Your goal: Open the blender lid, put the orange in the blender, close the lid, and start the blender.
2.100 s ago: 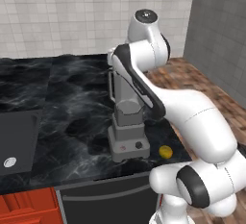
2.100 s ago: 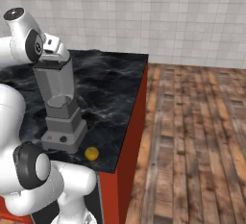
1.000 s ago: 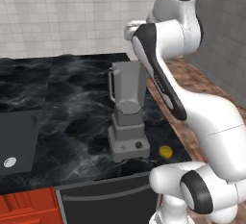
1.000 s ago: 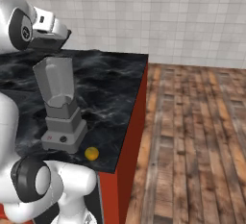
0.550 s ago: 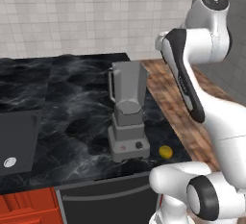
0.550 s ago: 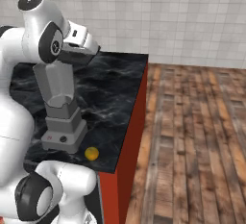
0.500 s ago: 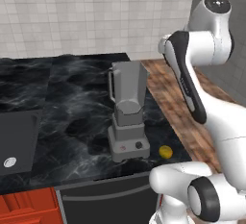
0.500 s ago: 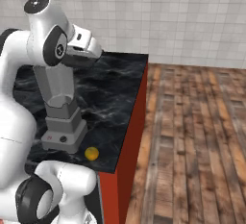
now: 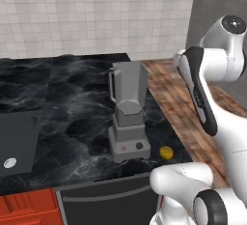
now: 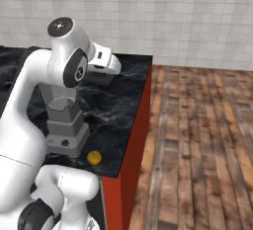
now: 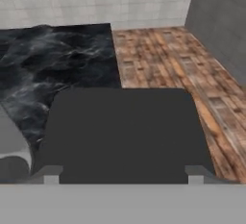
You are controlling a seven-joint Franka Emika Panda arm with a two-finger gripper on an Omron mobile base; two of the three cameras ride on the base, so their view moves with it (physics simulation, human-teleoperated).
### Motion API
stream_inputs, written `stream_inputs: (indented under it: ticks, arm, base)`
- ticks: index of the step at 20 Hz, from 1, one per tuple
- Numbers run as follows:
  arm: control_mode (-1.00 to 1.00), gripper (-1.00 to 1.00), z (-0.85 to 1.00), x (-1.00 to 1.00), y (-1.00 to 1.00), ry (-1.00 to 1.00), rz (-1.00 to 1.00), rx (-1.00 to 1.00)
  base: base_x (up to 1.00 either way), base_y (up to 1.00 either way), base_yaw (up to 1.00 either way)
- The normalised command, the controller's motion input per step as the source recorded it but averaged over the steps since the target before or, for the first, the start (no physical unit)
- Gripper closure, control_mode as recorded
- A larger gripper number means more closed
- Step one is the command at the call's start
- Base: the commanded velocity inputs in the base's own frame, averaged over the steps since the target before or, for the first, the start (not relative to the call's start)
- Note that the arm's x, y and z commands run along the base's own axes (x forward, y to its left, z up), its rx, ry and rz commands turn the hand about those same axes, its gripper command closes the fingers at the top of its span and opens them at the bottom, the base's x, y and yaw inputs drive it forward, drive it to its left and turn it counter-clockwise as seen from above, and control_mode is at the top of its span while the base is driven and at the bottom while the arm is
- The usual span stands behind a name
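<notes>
A rendered kitchen: black marble worktop [image 9: 72,98], white tiled wall [image 9: 96,16], wood plank floor [image 10: 197,135], a blender [image 9: 128,115] and an orange [image 9: 166,152] on the worktop, a sink [image 9: 14,142] at left.

The grey blender [image 9: 128,114] is standing upright and uncovered, the orange [image 9: 166,152] lying just beside its base; the dark blender lid [image 11: 122,134] is sitting between the fingertips.

No legible text, seemingly.

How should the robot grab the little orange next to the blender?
Come straight down from above and pinch the orange around its round middle. It lies low on the black counter, to the right of the blender, apart from its base, so the top and sides are free.
</notes>
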Motion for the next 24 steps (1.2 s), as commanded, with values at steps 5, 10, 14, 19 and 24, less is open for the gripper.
stream_inputs:
  ticks: [5,10,14,19,24]
  arm:
    - [-1.00,1.00,0.55,-0.72,0.89,-0.24,0.00,-0.15]
    - [-1.00,1.00,0.04,-0.52,1.00,-0.03,0.04,-0.22]
    - [-1.00,1.00,0.00,-0.37,1.00,0.03,0.07,-0.24]
    - [-1.00,1.00,-0.07,-0.16,1.00,0.17,0.06,-0.20]
    - [-1.00,1.00,-0.73,0.06,1.00,0.35,0.08,-0.04]
  base:
    - [0.00,0.00,0.00]
    - [0.00,0.00,0.00]
    - [0.00,0.00,0.00]
    - [0.00,0.00,0.00]
    - [0.00,0.00,0.00]
